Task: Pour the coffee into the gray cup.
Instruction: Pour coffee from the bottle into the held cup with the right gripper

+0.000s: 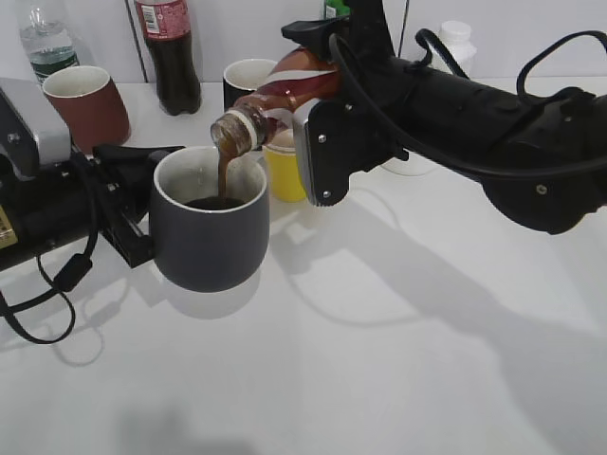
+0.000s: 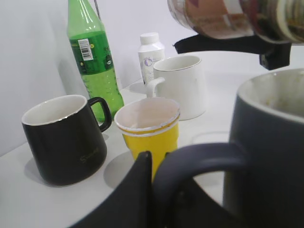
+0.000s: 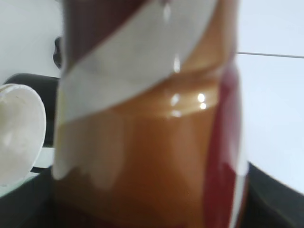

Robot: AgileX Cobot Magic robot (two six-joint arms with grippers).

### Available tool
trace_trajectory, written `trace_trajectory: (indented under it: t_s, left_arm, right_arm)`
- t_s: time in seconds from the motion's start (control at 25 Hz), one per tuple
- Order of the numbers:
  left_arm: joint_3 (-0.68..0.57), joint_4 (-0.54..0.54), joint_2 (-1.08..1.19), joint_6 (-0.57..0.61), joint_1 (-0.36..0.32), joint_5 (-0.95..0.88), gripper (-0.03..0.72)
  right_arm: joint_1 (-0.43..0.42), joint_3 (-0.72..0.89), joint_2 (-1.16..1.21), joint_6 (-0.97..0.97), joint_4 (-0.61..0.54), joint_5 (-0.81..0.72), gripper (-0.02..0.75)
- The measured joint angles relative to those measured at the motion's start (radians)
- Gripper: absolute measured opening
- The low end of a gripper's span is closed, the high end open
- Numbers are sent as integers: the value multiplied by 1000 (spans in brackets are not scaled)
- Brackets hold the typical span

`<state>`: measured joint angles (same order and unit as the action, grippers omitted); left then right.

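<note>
The coffee bottle (image 1: pixel 289 90) lies tipped in my right gripper (image 1: pixel 318 104), neck down and to the left, its open mouth just over the rim of the gray cup (image 1: pixel 209 237), and a thin brown stream falls from it into the dark pool already in the cup. My right pincer is closed around the bottle's labelled body, which fills the right wrist view with bands of brown, orange and white. My left gripper (image 1: pixel 133 204) holds the gray cup by its loop handle (image 2: pixel 199 159); in the left wrist view one black finger (image 2: pixel 137 190) sits against the handle's curve, clamped on it, with the cup's wall close at the right. The cup is held above the white table (image 1: pixel 379 332), left of centre. Just behind it is a yellow cup (image 2: pixel 148 128), with a black mug (image 2: pixel 64 137) to one side and a white mug (image 2: pixel 180 85) beyond. Farther back stand a green bottle (image 2: pixel 92 57) and a small white jar (image 2: pixel 151 52). Along the back edge in the exterior view are a reddish-brown mug (image 1: pixel 85 104), a dark cola bottle (image 1: pixel 173 52) and a clear water bottle (image 1: pixel 45 38).
</note>
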<state>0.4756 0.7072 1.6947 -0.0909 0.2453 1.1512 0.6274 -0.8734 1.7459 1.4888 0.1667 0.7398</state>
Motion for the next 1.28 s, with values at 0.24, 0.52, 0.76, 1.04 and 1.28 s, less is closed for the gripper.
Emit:
trace_trajectory:
  t_s: [0.24, 0.52, 0.76, 1.04, 1.28]
  left_arm:
    - [0, 0, 0, 0, 0, 0, 45]
    - [0, 0, 0, 0, 0, 0, 45]
    - [0, 0, 0, 0, 0, 0, 45]
    - [0, 0, 0, 0, 0, 0, 45]
    - [0, 0, 0, 0, 0, 0, 45]
  right_arm:
    - [0, 0, 0, 5, 0, 0, 528]
    - [0, 0, 0, 11, 7, 0, 528]
    - [0, 0, 0, 17, 7, 0, 528]
    - [0, 0, 0, 24, 9, 0, 528]
    - [0, 0, 0, 33, 10, 0, 528]
